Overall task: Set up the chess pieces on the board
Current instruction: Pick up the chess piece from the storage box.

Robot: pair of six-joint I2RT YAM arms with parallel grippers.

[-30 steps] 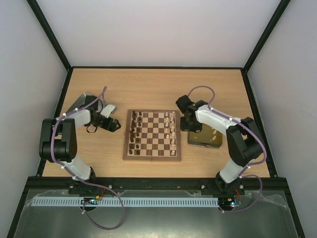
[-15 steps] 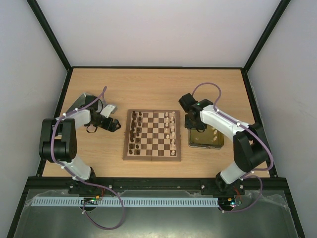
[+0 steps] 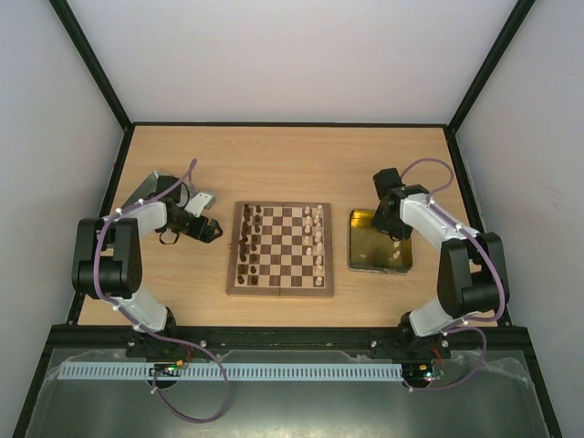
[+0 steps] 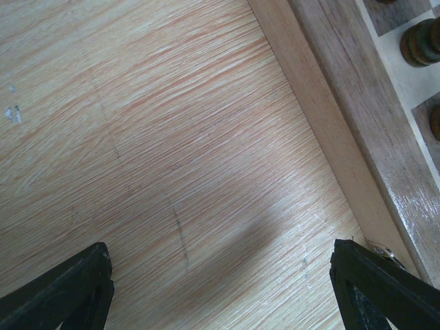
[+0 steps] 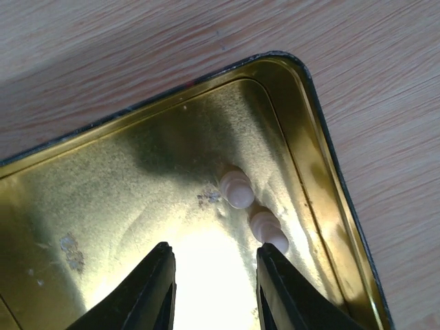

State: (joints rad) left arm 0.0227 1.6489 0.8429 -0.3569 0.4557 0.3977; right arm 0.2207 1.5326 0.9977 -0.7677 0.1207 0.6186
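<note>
- Board [image 3: 280,249] lies flat mid-counter [image 3: 283,164], between the 2 arms. Squares are dk brown & lt tan w/ a brown border.
- Dark pieces [image 3: 247,242] stand in the 2 columns on the board's left side.
- Cream pieces [image 3: 317,239] stand in the 2 columns on its right side.
- Top view is too small to tell piece types, or whether every square in those columns is filled. Middle columns look bare.
- Gold tray [image 3: 365,248] sits on the counter just right of the board, w/ a strip of counter between them.
- Two loose cream pieces [image 5: 236,188] are in the tray near one side wall, close to a rounded corner, one just beside the other. Can't tell if they are upright or tipped.
- R gripper [image 5: 214,258] hangs over the tray, pointing down at its shiny floor. Jaws are a narrow gap apart w/ nothing between them.
- The nearer loose piece is just past the tip of one R finger [image 5: 275,292], outside the gap. Can't tell if it touches.
- L gripper [image 4: 220,258] is low over bare counter just left of the board. Jaws are spread wide, nothing held, only wood grain & a shadow between them.
- L wrist view: the board's border runs diagonally down the right side of the view. One dark piece [image 4: 421,41] stands on a light square at the top corner, well apart from the L fingers [image 4: 82,289].
</note>
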